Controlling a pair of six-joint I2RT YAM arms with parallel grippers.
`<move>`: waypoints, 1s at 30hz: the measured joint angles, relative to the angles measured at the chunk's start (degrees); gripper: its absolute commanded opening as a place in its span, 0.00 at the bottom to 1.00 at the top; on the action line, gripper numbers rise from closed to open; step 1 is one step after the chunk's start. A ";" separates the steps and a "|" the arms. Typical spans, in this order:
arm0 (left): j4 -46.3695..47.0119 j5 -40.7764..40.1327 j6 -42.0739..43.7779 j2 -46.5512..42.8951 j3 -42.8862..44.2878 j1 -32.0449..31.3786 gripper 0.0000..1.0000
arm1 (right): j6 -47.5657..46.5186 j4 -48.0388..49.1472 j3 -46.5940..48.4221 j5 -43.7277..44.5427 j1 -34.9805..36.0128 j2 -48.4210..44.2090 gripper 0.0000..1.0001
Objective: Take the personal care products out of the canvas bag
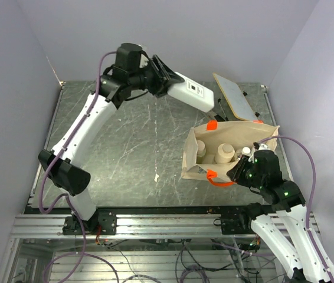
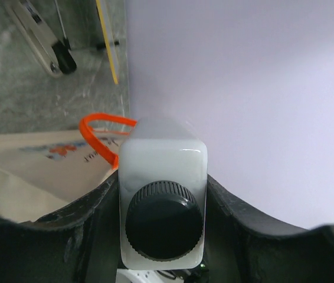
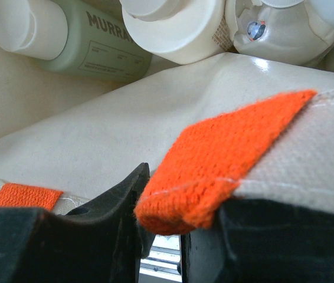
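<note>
The canvas bag [image 1: 261, 132] stands open at the right of the table, with orange handles. My left gripper [image 1: 170, 79] is shut on a white rectangular bottle [image 1: 193, 91] with a black cap [image 2: 164, 219] and holds it in the air above the table, behind and left of the bag. My right gripper [image 1: 238, 171] is shut on the bag's near rim at an orange tab [image 3: 214, 162]. Inside the bag lie an olive-green cylinder with a beige cap [image 3: 90, 47], a cream round bottle [image 3: 173, 26] and a white bottle [image 3: 285, 32].
A flat grey board with a tan edge [image 1: 233, 94] leans at the back right, behind the bag. Grey walls close in the table on the left, back and right. The table's metal rail [image 1: 167, 224] runs along the near edge.
</note>
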 measured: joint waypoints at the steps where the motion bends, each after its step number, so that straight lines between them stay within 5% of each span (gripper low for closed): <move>1: 0.04 0.42 0.11 -0.02 0.13 1.40 0.07 | -0.04 0.02 0.02 0.00 0.00 0.04 0.25; 11: -3.74 -2.58 7.74 -0.74 -0.07 13.33 0.07 | -0.28 0.20 0.02 -0.02 0.00 0.00 0.25; 17: -5.95 -8.76 18.14 -0.15 -5.86 13.11 0.07 | -0.59 0.48 0.02 -0.02 0.00 -0.46 0.25; 30: -9.14 -29.44 37.88 16.57 -1.42 9.84 0.07 | -0.96 1.70 0.02 -0.24 0.02 -1.42 0.25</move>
